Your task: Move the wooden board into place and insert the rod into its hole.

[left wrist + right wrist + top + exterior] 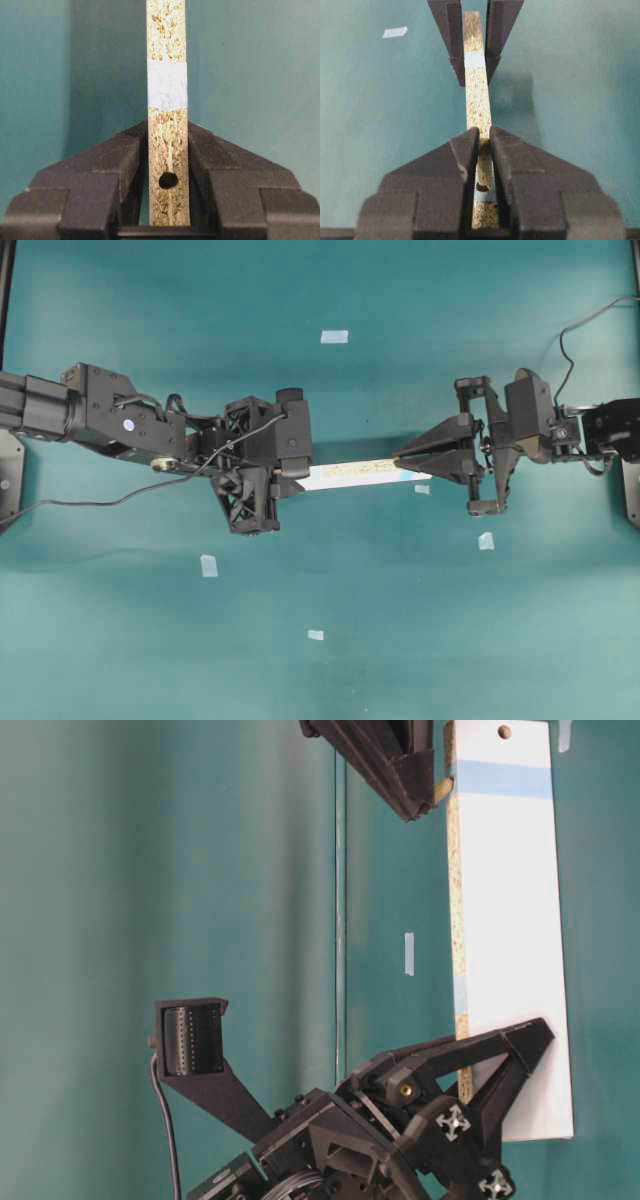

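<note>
Both ends of the wooden board point(355, 474) are met by claws — it stands on edge between them on the teal table point(420, 640). Left gripper point(168, 165) clamps one end; right gripper point(484, 150) pinches the rod point(484, 167) over the other.

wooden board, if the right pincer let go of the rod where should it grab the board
The wooden board stands on edge, its far end clamped by the left pincer. Grip the free end by its two broad faces, coming in along its length from the right pincer side, clear of the edge hole.
</note>
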{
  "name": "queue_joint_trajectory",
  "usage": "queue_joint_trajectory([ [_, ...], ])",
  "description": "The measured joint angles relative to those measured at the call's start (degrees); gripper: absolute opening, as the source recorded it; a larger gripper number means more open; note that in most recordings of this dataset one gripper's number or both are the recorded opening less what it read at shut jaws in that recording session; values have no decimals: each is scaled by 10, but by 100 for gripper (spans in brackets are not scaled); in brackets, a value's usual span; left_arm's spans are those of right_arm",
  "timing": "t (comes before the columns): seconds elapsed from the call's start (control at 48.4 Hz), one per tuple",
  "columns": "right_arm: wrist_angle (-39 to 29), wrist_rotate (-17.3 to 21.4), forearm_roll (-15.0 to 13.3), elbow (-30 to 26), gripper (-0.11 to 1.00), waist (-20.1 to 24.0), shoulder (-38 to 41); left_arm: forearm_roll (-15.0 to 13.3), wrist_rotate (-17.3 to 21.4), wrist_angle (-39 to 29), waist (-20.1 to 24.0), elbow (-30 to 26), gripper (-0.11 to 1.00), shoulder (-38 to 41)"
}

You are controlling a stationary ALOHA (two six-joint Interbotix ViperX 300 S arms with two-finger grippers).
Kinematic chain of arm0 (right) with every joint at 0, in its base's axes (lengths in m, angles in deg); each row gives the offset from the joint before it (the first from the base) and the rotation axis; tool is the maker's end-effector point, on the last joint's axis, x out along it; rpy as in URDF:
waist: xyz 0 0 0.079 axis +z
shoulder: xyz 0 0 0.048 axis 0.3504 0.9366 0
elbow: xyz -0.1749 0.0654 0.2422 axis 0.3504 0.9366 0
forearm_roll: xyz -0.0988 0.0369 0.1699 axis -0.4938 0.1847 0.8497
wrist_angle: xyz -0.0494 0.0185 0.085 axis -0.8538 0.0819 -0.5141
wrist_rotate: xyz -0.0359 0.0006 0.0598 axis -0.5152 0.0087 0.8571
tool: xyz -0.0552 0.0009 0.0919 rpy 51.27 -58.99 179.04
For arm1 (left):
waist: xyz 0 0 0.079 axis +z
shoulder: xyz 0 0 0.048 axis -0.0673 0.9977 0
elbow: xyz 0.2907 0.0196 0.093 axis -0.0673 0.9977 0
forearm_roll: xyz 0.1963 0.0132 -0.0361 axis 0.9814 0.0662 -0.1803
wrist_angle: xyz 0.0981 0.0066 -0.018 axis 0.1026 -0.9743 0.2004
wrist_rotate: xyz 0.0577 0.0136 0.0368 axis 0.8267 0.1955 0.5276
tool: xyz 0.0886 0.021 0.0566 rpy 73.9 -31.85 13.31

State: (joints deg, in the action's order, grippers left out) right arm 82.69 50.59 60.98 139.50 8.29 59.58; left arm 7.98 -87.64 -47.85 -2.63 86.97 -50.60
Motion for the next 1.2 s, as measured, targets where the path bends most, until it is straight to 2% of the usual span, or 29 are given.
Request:
queue_joint_trajectory([
  [0.764,-6,0,-2,12,11,-1,15,0,0,0,-1,0,21,0],
  [1.198,-7,-16,-1,24,11,-1,17,0,0,-2,-1,1,21,0],
])
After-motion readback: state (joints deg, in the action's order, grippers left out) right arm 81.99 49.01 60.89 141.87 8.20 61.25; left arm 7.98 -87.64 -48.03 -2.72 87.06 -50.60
